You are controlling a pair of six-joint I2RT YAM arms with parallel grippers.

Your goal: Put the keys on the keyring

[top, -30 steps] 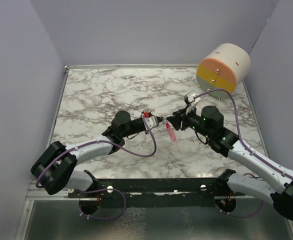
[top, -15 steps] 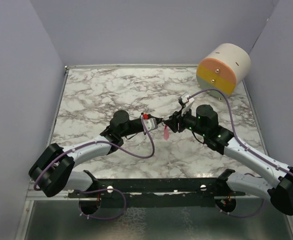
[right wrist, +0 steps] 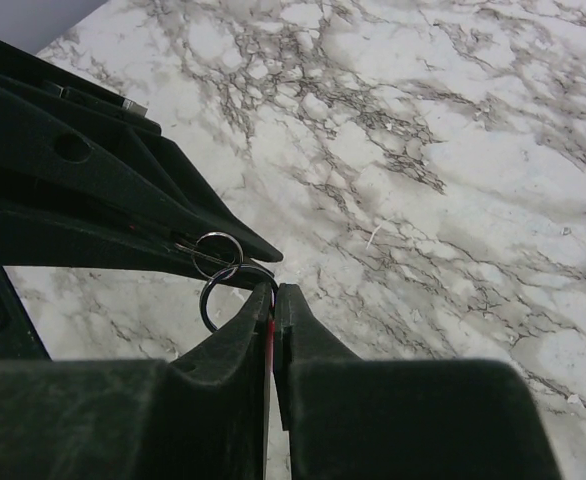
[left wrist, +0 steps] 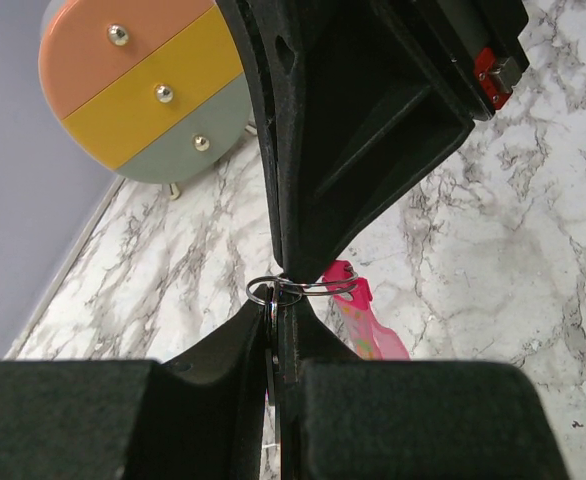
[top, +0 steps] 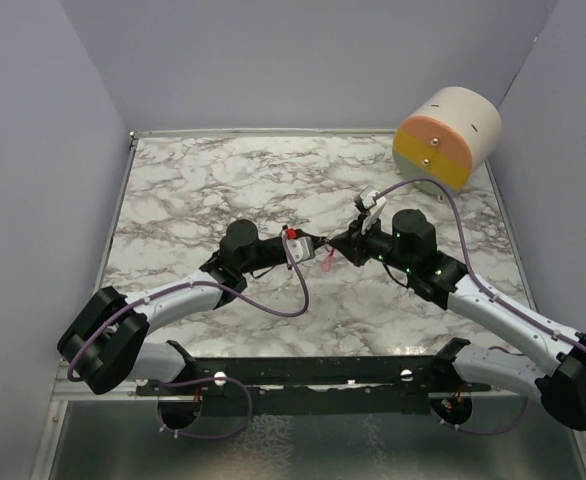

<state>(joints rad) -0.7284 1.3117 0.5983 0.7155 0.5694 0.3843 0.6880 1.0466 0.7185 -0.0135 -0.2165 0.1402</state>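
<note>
My two grippers meet tip to tip above the middle of the marble table. The left gripper is shut on a thin silvery sliver, the key, which is mostly hidden between its fingers. A small ring shows at its tips. The keyring is a pink strip with a larger ring that overlaps the small ring. The right gripper is shut on the larger ring, and the strip's red edge shows between its jaws.
A round drawer unit with pink, yellow and grey-green fronts stands at the back right corner. Purple walls close in the marble table on the left, back and right. Purple cables loop beside both wrists.
The right gripper has moved left to the left gripper's tip and shut on the pink strip's larger ring. The strip hung free before and still hangs below the grippers' tips. The left arm held still.
</note>
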